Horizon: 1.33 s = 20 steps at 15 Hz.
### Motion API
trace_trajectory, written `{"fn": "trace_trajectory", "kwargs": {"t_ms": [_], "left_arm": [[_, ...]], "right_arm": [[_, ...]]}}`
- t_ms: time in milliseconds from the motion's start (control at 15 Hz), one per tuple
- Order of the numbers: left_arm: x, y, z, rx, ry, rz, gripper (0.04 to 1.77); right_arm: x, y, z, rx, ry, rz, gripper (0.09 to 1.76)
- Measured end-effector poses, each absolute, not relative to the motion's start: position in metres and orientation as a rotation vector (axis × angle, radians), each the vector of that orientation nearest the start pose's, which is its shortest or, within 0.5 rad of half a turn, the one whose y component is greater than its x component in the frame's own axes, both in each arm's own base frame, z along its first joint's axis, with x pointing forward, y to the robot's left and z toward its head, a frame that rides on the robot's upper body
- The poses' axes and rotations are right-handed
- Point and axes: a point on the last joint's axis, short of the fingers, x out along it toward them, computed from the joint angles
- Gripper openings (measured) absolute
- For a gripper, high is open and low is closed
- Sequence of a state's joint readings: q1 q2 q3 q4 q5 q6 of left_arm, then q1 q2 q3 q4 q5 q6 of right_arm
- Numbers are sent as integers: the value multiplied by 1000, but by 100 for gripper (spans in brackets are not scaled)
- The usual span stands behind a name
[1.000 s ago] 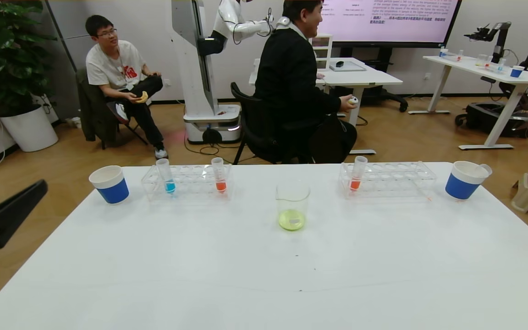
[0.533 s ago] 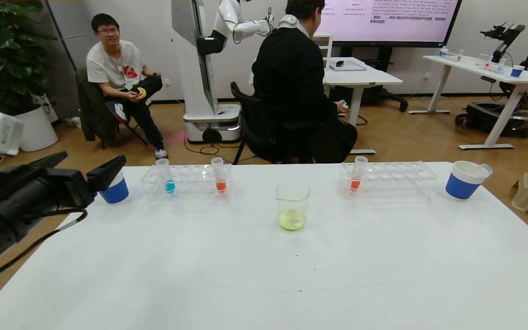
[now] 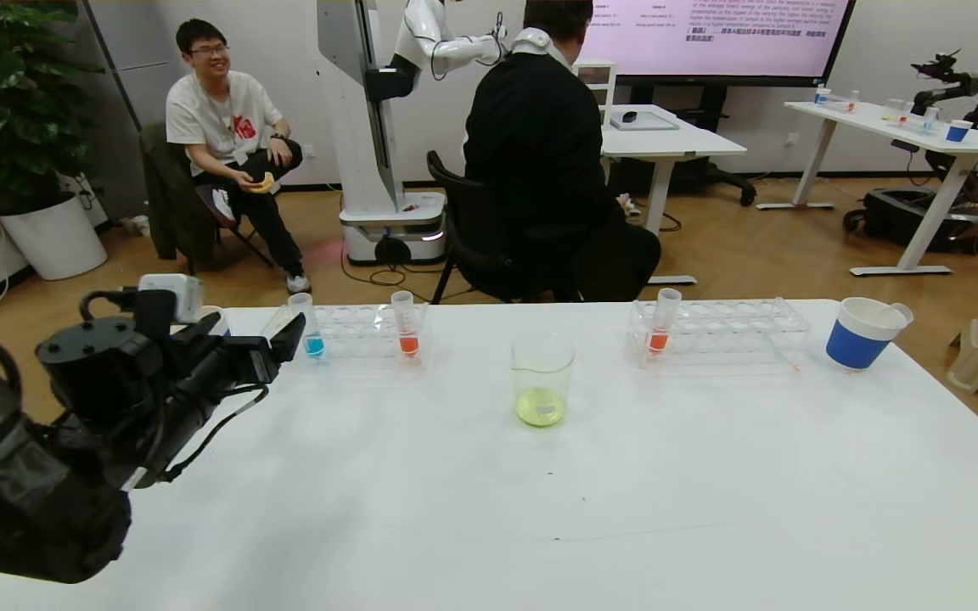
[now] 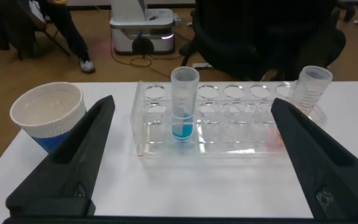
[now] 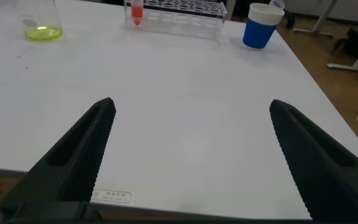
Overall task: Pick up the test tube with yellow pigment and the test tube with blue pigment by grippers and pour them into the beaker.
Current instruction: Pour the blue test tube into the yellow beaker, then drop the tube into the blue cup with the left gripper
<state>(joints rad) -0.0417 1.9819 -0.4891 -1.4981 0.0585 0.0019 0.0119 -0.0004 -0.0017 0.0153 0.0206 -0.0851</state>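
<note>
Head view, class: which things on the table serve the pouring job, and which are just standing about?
Job:
- test tube with blue pigment
- beaker, yellow liquid already inside
- left end effector, open, near the blue tube

Standing about:
- orange-liquid tubes
- blue cup
- clear racks

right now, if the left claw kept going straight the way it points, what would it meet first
Most likely the test tube with blue pigment, standing in the clear rack. In the left wrist view it sits between the open fingers of the left claw, left of centre. The rack's front wall may come first; depth is unclear.
</note>
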Motion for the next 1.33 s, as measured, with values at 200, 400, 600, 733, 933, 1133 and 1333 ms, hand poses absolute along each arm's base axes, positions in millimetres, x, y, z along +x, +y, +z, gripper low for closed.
{"fn": "trace_trajectory", "kwargs": {"t_ms": [200, 400, 600, 733, 933, 1133, 1333], "left_arm": [[345, -13, 83, 1, 1, 29, 175], [374, -15, 72, 3, -2, 31, 175], [397, -15, 67, 4, 5, 33, 175], [409, -16, 66, 3, -7, 32, 175], [417, -13, 63, 2, -10, 39, 175], [418, -13, 60, -1, -12, 40, 117], [417, -13, 58, -11, -5, 38, 33]], "right_arm": [[-23, 0, 74, -85, 11, 33, 173], [-23, 0, 74, -85, 11, 33, 173], [-23, 0, 74, -85, 12, 33, 173], [-23, 0, 74, -85, 12, 33, 173], [-23, 0, 74, -85, 11, 33, 173], [-23, 0, 74, -85, 11, 33, 173], [-23, 0, 74, -85, 11, 33, 173]]}}
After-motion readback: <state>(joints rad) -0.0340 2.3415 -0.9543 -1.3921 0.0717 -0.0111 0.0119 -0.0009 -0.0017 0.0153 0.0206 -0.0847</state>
